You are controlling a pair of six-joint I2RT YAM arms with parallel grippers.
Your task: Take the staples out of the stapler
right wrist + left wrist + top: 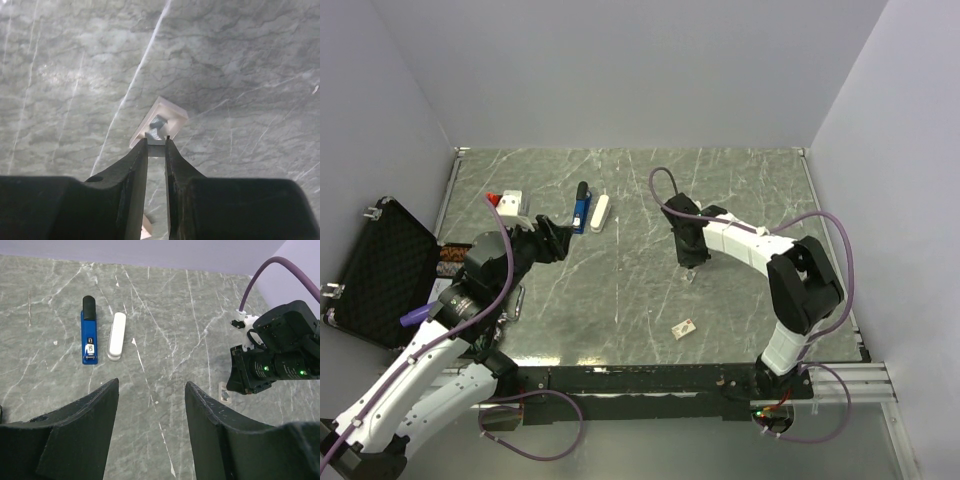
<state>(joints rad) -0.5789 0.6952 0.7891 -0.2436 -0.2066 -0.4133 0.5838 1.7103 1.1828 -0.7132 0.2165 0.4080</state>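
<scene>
**Pinching the staples well clear of the stapler**

The right gripper (pixel 157 139) is holding its jaws almost pressed together, with only a thin slit showing between them. At its very tips it is pinching a small silvery piece that I am taking for the staples (pixel 157 129). A pale square piece (pixel 172 111) is lying just beyond the tips; whether it is touching the strip I cannot tell.

The left gripper (pixel 152 385) is hanging with its jaws spread wide, gripping nothing. The stapler (pixel 89 337) is lying flat on the table (pixel 200 300), ahead of those spread jaws and off to their left, well apart from them. Its long axis is running straight away from them, black end farthest. A white bar (pixel 117 336) is lying just beside it and parallel.

From the right jaws the stapler is sitting far off to the left, so the left arm is the nearer one. The unloading is looking nearly done, with probably only setting the strip down left.
</scene>
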